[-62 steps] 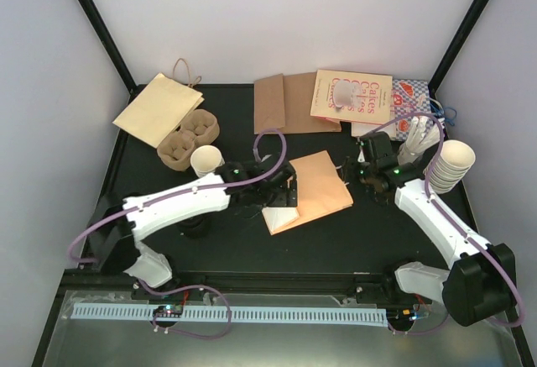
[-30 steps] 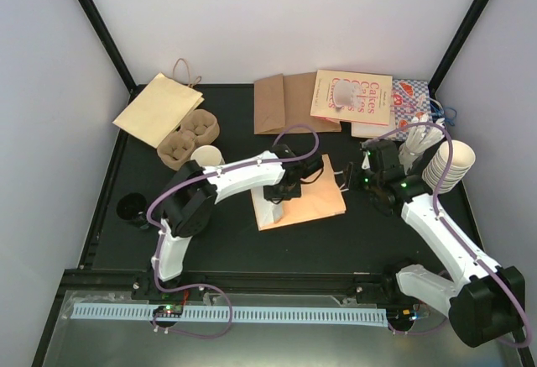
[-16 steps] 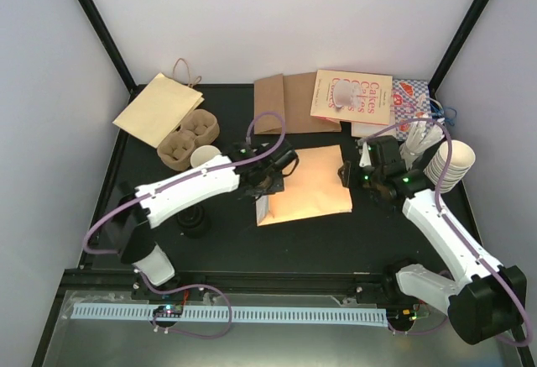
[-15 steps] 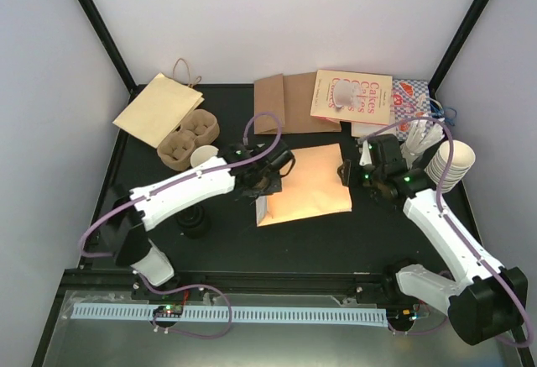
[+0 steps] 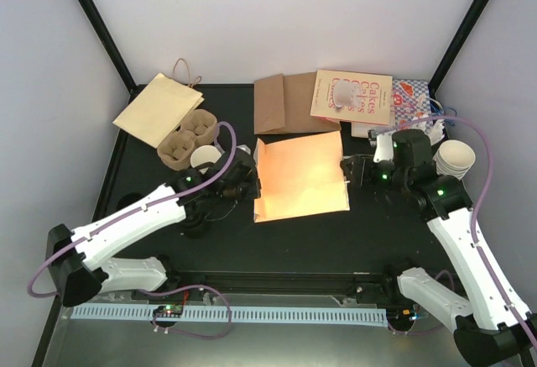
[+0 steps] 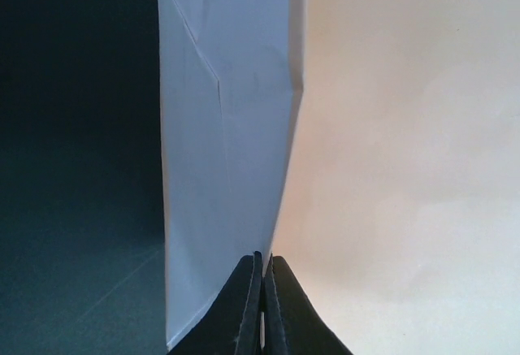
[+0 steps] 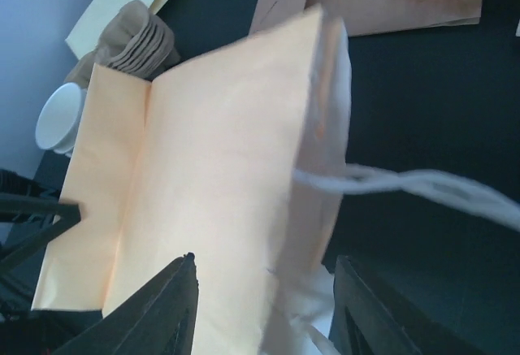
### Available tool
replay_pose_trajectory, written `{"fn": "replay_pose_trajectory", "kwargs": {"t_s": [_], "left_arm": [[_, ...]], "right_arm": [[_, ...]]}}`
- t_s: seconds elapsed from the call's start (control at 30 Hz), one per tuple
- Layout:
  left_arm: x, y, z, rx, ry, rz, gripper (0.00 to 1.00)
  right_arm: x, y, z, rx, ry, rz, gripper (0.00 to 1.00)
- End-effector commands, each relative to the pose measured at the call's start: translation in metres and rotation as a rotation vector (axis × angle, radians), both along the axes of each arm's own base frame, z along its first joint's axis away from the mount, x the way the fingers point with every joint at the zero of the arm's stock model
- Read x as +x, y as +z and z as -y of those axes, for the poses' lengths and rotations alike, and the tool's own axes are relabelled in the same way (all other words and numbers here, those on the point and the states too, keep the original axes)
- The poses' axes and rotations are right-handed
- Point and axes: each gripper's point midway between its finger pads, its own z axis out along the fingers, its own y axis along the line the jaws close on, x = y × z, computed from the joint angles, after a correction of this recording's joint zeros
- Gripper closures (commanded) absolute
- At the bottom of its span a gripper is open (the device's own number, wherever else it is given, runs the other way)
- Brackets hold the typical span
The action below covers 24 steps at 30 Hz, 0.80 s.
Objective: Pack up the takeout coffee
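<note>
**A:** What's different from half a second back?

**B:** The bag (image 5: 300, 175). It lay skewed then. Now it sits square and looks bigger and brighter from above, so I judge it is being raised or tipped up. The left arm has drawn back leftward with it.

**A:** Who has hold of it?

**B:** The left gripper (image 6: 262, 264) is closed tight, with a fold at the bag's left end pinched between its fingers. The right gripper (image 7: 264, 259) stands about half open at the other end, by the mouth. The rim and the string handle (image 7: 406, 183) lie in line with its gap, but I see nothing clamped there.

**A:** And the coffee?

**B:** The cup (image 5: 205, 159) stands upright with no lid on it, just beside the tray (image 5: 186, 138). It is left of the bag and outside it. The lid I cannot pick out.

**A:** So how far along are we?

**B:** Early, I'd say. The bag is being readied and nothing is packed. The mouth probably needs spreading before the cup can go in, and the right gripper looks placed to catch that rim.
</note>
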Motion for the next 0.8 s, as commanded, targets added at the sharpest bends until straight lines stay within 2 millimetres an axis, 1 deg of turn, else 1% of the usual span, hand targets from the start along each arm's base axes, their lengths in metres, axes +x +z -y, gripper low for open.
{"fn": "replay_pose_trajectory", "kwargs": {"t_s": [0.0, 0.2, 0.4, 0.5, 0.57, 0.7, 0.73, 0.77], "left_arm": [[0.008, 0.032, 0.009, -0.121, -0.03, 0.118, 0.98], [0.004, 0.048, 0.01, -0.178, -0.076, 0.188, 0.98], [0.0, 0.056, 0.009, -0.225, -0.107, 0.239, 0.98], [-0.002, 0.059, 0.01, -0.246, -0.12, 0.262, 0.98], [-0.002, 0.058, 0.009, -0.248, -0.121, 0.269, 0.98], [-0.002, 0.054, 0.008, -0.232, -0.122, 0.27, 0.98], [-0.001, 0.053, 0.007, -0.229, -0.118, 0.269, 0.98], [-0.001, 0.051, 0.006, -0.226, -0.117, 0.267, 0.99]], "right_arm": [[-0.022, 0.011, 0.0, 0.018, 0.048, -0.01, 0.5], [-0.031, 0.013, -0.008, 0.062, 0.09, -0.039, 0.5], [-0.031, 0.015, -0.016, 0.108, 0.111, -0.059, 0.58], [-0.032, 0.019, -0.02, 0.125, 0.134, -0.065, 0.65], [-0.033, 0.02, -0.022, 0.135, 0.143, -0.064, 0.72], [-0.034, 0.023, -0.024, 0.149, 0.153, -0.064, 0.95], [-0.035, 0.024, -0.024, 0.148, 0.152, -0.067, 0.98], [-0.036, 0.025, -0.022, 0.143, 0.147, -0.067, 0.99]]}}
